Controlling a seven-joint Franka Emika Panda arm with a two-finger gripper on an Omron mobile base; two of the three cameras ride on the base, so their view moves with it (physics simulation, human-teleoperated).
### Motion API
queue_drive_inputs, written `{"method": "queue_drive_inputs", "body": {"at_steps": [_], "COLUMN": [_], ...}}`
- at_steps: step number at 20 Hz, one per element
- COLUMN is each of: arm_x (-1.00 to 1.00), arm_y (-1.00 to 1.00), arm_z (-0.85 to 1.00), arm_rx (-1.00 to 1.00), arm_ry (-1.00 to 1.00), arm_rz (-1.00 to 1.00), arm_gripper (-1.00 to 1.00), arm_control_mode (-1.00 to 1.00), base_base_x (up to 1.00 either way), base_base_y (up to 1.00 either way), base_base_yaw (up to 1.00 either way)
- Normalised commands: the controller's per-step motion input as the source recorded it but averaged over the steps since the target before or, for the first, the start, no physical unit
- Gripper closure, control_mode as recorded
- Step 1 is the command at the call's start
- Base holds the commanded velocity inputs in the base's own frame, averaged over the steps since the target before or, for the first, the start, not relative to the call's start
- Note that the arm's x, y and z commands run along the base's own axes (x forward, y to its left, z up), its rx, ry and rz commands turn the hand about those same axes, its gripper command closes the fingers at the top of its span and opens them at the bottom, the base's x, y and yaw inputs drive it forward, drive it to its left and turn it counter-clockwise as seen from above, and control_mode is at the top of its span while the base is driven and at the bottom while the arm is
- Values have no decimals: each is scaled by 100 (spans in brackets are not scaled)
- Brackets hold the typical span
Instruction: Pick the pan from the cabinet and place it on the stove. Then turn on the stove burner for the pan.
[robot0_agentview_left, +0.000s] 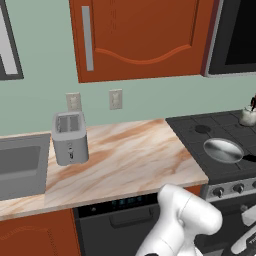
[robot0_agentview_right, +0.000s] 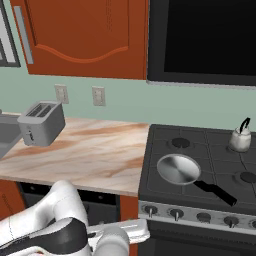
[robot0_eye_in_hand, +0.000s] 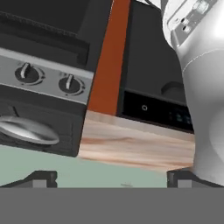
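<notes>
Pan (robot0_agentview_right: 178, 169) rests on stove (robot0_agentview_right: 210, 150); fingers (robot0_eye_in_hand: 43, 179) spread wide, empty; next, reach its burner knob (robot0_agentview_right: 176, 214).

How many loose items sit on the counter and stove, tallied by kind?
Toaster: 1
Pan: 1
Kettle: 1
Total: 3
</notes>
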Motion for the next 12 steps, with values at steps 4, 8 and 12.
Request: {"method": "queue_drive_inputs", "body": {"at_steps": [4,8,12], "arm_x": [27,27,21], "arm_y": [0,0,-5], "arm_z": [-3,-12,-29], "arm_rx": [15,10,5], "arm_ry": [-8,-7,-1], "arm_rz": [-5,-3,-5], "arm_gripper": [-100,-100,-100], "arm_control_mode": [-100,-100,-100], "base_base_x": [0,0,0], "base_base_y": [0,0,0], "base_base_yaw": [0,0,0]}}
